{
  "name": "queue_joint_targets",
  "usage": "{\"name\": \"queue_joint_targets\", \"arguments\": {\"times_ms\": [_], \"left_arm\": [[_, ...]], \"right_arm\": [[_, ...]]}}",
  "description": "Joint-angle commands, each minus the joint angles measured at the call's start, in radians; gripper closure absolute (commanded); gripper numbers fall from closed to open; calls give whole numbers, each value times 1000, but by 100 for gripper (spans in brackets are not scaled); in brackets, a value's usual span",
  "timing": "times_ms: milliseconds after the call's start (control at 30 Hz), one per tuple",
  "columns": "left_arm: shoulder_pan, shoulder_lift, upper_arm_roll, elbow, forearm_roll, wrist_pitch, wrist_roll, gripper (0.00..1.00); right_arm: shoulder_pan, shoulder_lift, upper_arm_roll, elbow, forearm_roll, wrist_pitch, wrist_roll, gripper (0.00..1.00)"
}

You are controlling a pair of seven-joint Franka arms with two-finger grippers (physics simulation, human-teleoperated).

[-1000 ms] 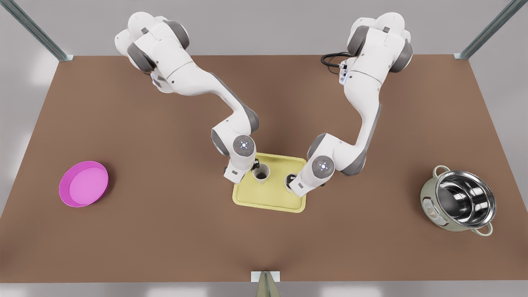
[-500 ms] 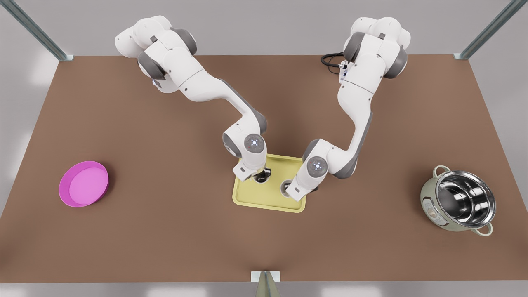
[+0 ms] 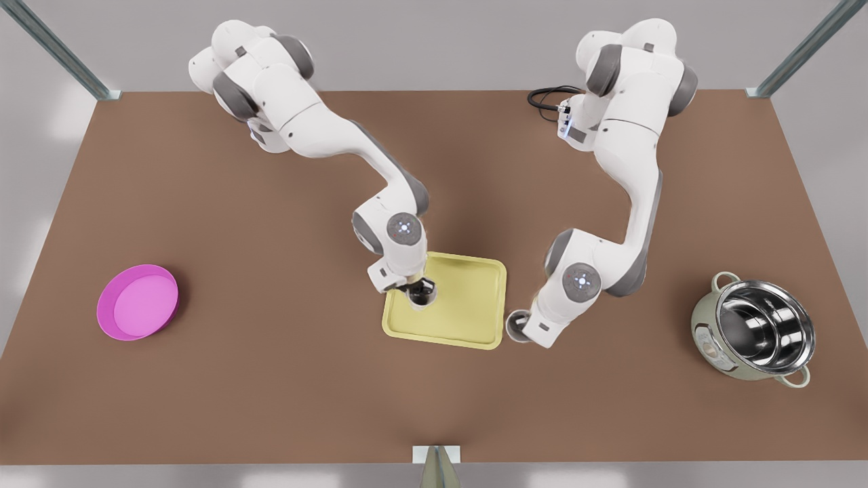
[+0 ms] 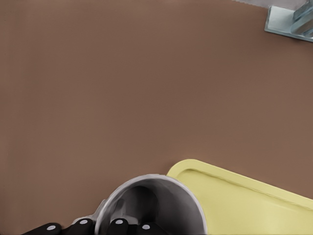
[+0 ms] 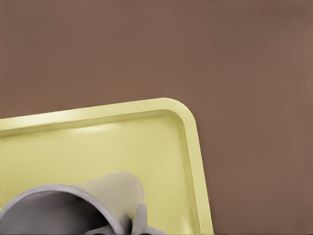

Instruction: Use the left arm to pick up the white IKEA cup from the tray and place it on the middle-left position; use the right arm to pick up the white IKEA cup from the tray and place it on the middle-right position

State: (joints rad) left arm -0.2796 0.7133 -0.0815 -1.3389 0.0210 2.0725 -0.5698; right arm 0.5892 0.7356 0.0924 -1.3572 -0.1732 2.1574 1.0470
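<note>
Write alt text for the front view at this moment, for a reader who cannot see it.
Two white Franka arms reach over a brown table. The right claw holds a white cup above the yellow tray; the left claw holds another white cup just past the tray's edge. A pink bowl and a steel pot sit apart.

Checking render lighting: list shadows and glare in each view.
Front view: the steel pot mirrors bright highlights; soft shadows under both arms. Left wrist view: the left gripper, beside the tray, holds a white cup, dark inside. Right wrist view: the right gripper's cup hangs over the tray, whose floor shows a pale sheen.
</note>
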Motion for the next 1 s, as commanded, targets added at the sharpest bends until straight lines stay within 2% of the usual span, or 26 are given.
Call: {"name": "queue_joint_targets", "arguments": {"times_ms": [0,167,233,367,467,500,533,567,600,800,833,867,933,967], "left_arm": [[37,5,2,0,-12,-32,271,90],[82,77,11,-3,145,250,360,90],[94,97,16,-3,154,313,361,90],[108,114,16,-11,160,370,354,90],[109,114,14,-11,85,370,352,90],[109,114,16,-11,56,371,355,90],[111,114,14,-13,56,371,355,90],[111,114,14,-13,56,371,355,87],[112,114,14,-11,59,371,358,0],[114,95,16,-13,74,317,360,0],[112,95,16,-11,102,298,358,0],[112,90,14,-6,135,264,360,0],[112,12,14,-2,195,86,449,0],[111,-75,8,-2,171,-77,464,0]], "right_arm": [[-46,-67,0,-59,35,-8,-39,74],[-196,-200,3,-276,138,19,-395,74],[-227,-205,4,-370,139,143,-476,73],[-232,-194,4,-387,139,163,-478,44],[-233,-196,4,-393,139,163,-478,39],[-247,-222,6,-428,139,163,-482,38],[-275,-249,6,-477,139,171,-527,32],[-278,-258,6,-491,139,171,-544,32],[-278,-278,6,-513,139,171,-544,29],[-278,-326,7,-573,139,171,-547,28],[-278,-347,7,-573,141,162,-551,22],[-288,-387,4,-571,139,113,-608,0],[-364,-467,1,-530,138,45,-760,0],[-420,-492,-11,-464,133,41,-837,0]]}}
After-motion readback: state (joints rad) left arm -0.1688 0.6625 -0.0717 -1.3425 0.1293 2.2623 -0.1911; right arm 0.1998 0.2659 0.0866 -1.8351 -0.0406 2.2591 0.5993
